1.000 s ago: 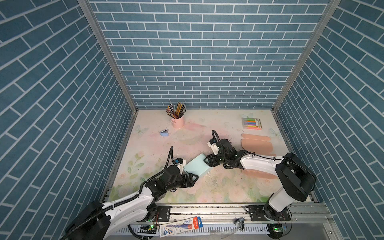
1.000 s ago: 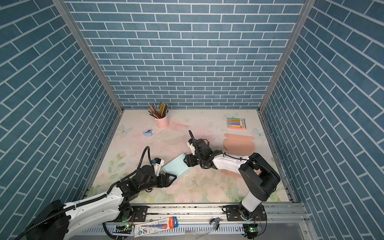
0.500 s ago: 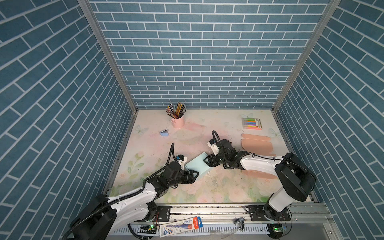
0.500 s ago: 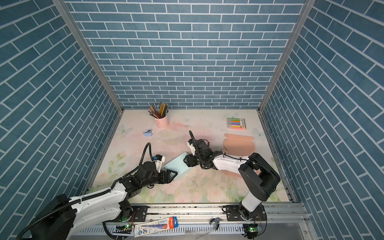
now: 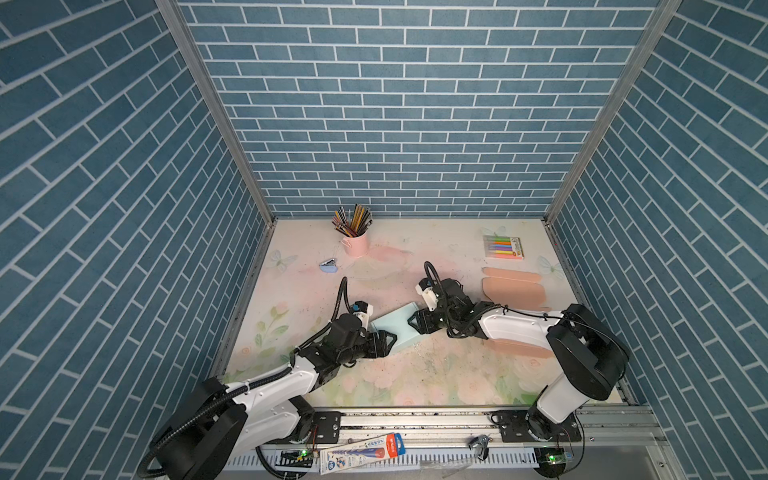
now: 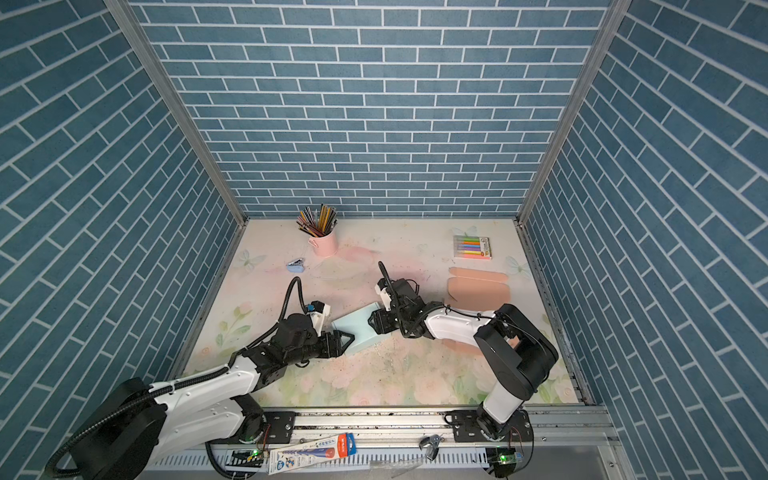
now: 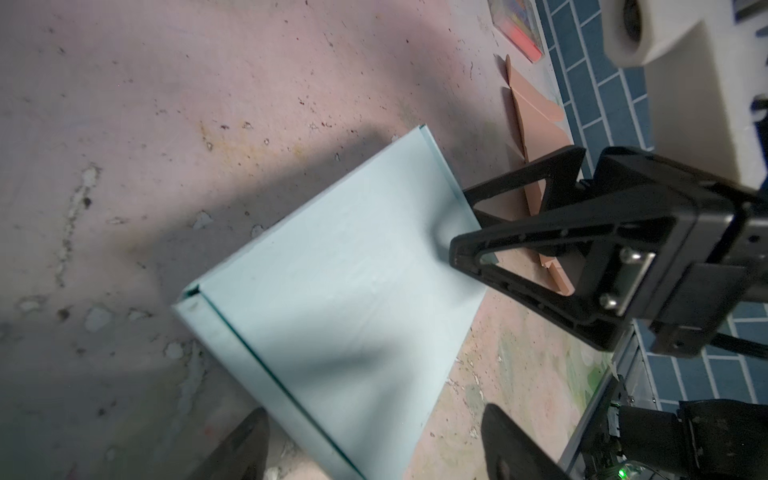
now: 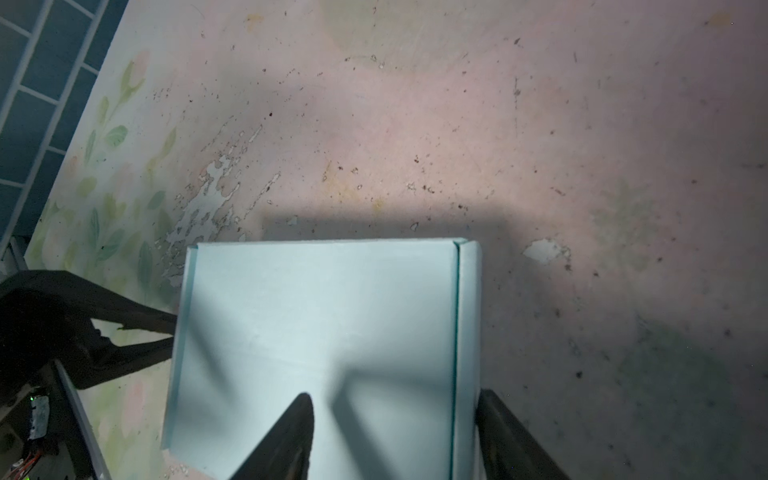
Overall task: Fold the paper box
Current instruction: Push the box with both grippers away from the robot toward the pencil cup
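The left end effector (image 5: 388, 338) stands wide, its two fingers (image 7: 245, 449) straddling the near-left corner of the paper box (image 5: 399, 324); in the left wrist view neither finger clearly presses the cardboard. The right end effector (image 5: 411, 322) is about half open at the box's opposite, right edge. One of its fingers (image 8: 291, 432) reaches over the top panel and the other lies just outside the folded-up side flap. Whether it bears down on the panel I cannot tell.

The pale blue box lies turned at an angle on the table (image 5: 415, 374), flat panel up, with narrow flaps raised along two edges. The two end effectors face each other across it, so each is the nearest thing in the other's path.

Right of the box lie flat salmon cardboard blanks (image 5: 513, 286), and another blank (image 5: 515, 347) is partly covered by the right arm. Well behind the box on the right is a pack of coloured markers (image 5: 503, 247). Behind the box on the left stand a pink cup of pencils (image 5: 355, 245) and a small blue object (image 5: 328, 266).
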### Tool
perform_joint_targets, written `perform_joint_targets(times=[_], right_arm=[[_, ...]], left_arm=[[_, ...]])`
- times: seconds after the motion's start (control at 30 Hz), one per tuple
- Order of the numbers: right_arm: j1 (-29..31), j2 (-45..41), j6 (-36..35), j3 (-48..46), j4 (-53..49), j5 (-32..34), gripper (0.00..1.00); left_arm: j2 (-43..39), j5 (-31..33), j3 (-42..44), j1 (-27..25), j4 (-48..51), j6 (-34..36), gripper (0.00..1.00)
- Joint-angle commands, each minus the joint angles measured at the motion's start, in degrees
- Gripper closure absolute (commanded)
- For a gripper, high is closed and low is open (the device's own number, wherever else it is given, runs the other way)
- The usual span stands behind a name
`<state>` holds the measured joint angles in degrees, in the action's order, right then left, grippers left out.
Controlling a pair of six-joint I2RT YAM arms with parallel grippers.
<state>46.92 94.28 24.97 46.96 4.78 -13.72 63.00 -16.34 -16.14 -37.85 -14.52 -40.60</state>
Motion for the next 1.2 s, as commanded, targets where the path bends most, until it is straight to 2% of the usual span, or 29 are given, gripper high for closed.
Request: perform_joint_targets(times=[0.0, 0.27, 0.7, 1.0, 1.13, 1.17], right_arm=[[0.0, 0.8, -1.7, 1.1, 0.3, -0.7, 0.37], [-1.1, 3.5, -2.8, 5.2, -0.4, -1.6, 0.37], [-5.2, 10.9, -4.8, 13.9, -1.5, -4.7, 0.37], [-8.0, 13.6, -5.1, 16.5, -1.5, -5.3, 0.36], [-8.8, 13.1, -4.8, 15.9, -1.3, -4.8, 0.29], [-9.0, 12.8, -4.7, 15.5, -1.1, -4.8, 0.27]], left_arm=[[1.4, -1.6, -2.4, 1.6, -2.1, 2.4, 0.2], [7.0, -4.8, -6.2, 5.9, -3.6, 5.4, 0.2], [24.6, -10.5, -16.8, 11.3, -8.4, 9.8, 0.21], [32.9, -13.3, -22.7, 14.8, -10.7, 10.9, 0.21], [34.7, -13.5, -23.3, 15.5, -11.5, 11.6, 0.2], [34.7, -13.0, -23.2, 15.8, -11.3, 11.7, 0.17]])
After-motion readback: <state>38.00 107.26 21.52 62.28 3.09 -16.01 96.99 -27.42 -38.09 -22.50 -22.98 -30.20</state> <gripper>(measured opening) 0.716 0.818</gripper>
